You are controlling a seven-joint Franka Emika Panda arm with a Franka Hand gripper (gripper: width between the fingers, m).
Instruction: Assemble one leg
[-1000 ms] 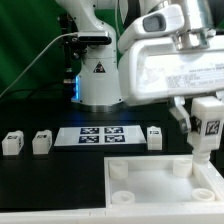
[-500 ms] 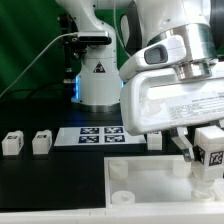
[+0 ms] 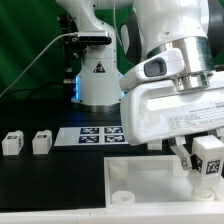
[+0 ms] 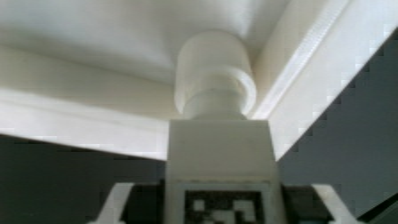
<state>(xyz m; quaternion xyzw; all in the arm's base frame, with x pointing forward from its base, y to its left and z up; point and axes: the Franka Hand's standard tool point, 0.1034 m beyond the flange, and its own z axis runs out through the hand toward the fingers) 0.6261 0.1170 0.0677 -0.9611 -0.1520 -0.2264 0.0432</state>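
1. Jaws are clamped on the leg (image 3: 207, 158), one finger on each side, so they stand narrow with the block held between them.
2. Its tagged face is turned to the exterior camera, and it is held roughly upright.
3. It sits over the white panel (image 3: 150, 186), at the panel's corner nearest the table (image 3: 50, 195) edge on the exterior view's right.
4. In the wrist view its rounded end points at the panel's floor; I cannot tell whether they touch.
5. One spare leg (image 3: 12, 143) and a second spare leg (image 3: 41, 142) stand side by side, apart, near the table edge on the exterior view's left.
6. Just beside them, toward the middle of the table, the marker board (image 3: 95, 135) lies flat in front of the arm's base (image 3: 97, 80).
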